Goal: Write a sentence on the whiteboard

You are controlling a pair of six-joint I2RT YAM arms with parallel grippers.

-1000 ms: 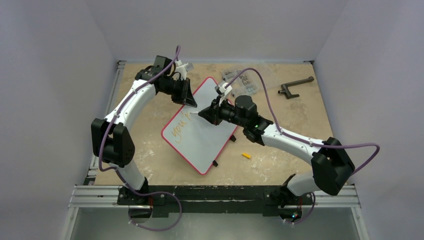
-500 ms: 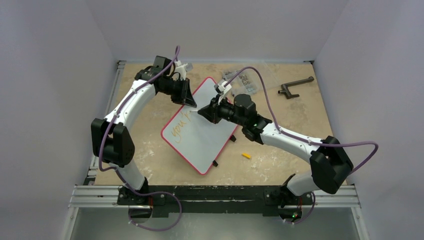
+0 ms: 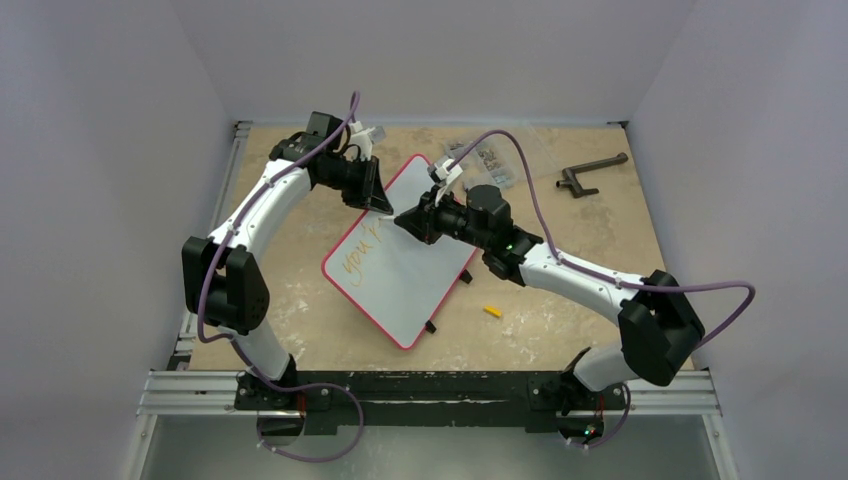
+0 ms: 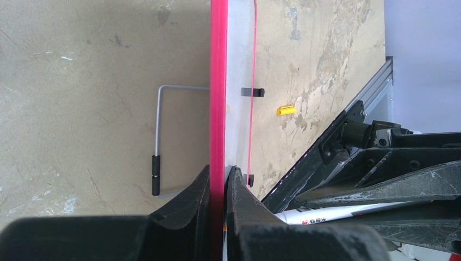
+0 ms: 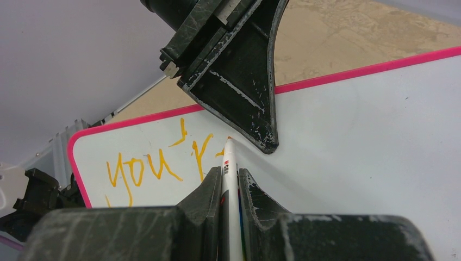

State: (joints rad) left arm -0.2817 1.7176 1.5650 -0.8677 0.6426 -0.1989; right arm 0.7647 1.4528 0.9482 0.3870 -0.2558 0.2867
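Tan desk (image 3: 300, 300) holds the board (image 3: 410, 290); the left tool (image 4: 219, 175) pinches its rim. The right tool (image 3: 405, 222), squeezing a pen (image 5: 229, 155), slid toward the upper left, so the sentence (image 5: 152, 166) grows past "you'r".

Smooth glossy whiteboard (image 3: 405, 280) with red plastic rim, rough mottled matt table (image 3: 560, 320), scuffed black plastic right gripper (image 5: 229, 173), glossy white marker (image 5: 229, 157).

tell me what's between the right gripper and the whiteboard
A white marker: the right gripper is shut on it, and its tip is at the whiteboard beside the orange writing. The right wrist view shows it.
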